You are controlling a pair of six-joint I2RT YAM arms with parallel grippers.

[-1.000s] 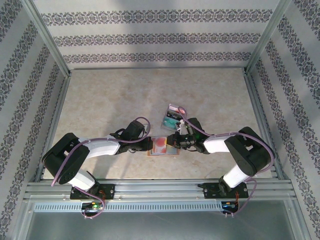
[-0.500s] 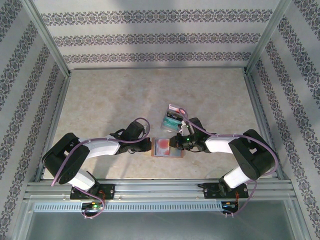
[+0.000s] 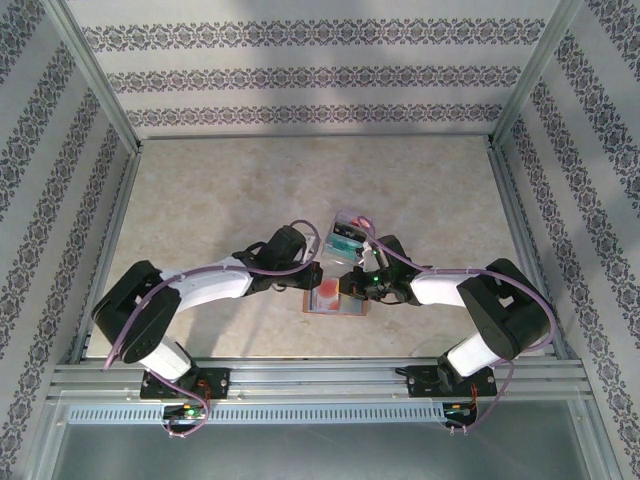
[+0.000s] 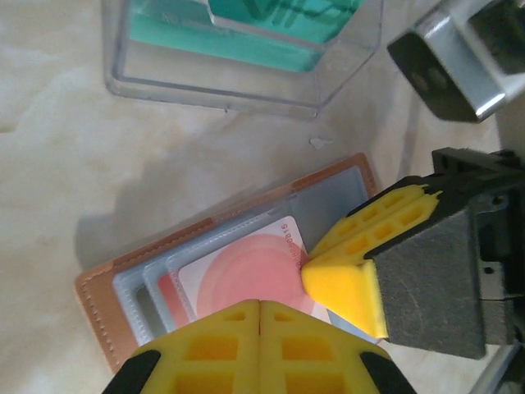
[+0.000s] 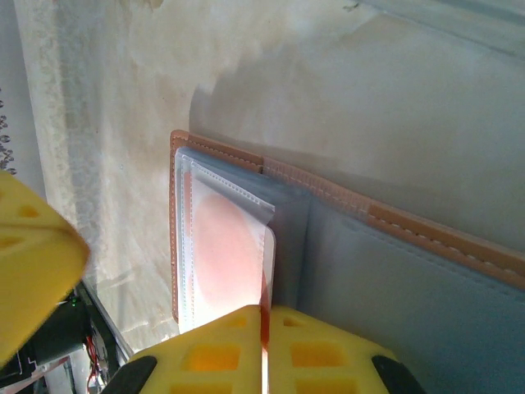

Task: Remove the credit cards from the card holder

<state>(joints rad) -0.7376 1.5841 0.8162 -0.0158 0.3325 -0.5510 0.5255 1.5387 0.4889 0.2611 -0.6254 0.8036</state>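
The card holder (image 3: 335, 306) lies open on the table between both arms, brown-bordered (image 4: 98, 287) with grey-blue panels (image 5: 394, 279). A red credit card (image 4: 246, 275) with a pink circle sticks partly out of its clear sleeve (image 5: 225, 246). My right gripper (image 5: 264, 316) is shut on that card's edge at the holder's right side (image 3: 348, 287). My left gripper (image 4: 260, 305) is shut with nothing between its fingers, hovering over the holder's left part (image 3: 313, 282). A teal credit card (image 4: 246, 41) lies in the clear tray.
The clear plastic tray (image 3: 345, 238) stands just behind the card holder, close to both grippers, its wall (image 4: 164, 78) near the holder's far edge. Metal frame rails (image 3: 300, 375) run along the table's near edge, with patterned walls around.
My left gripper has swung right and forward until it is over the card holder's left part. The holder slid slightly right early on; my right gripper stays at its right side.
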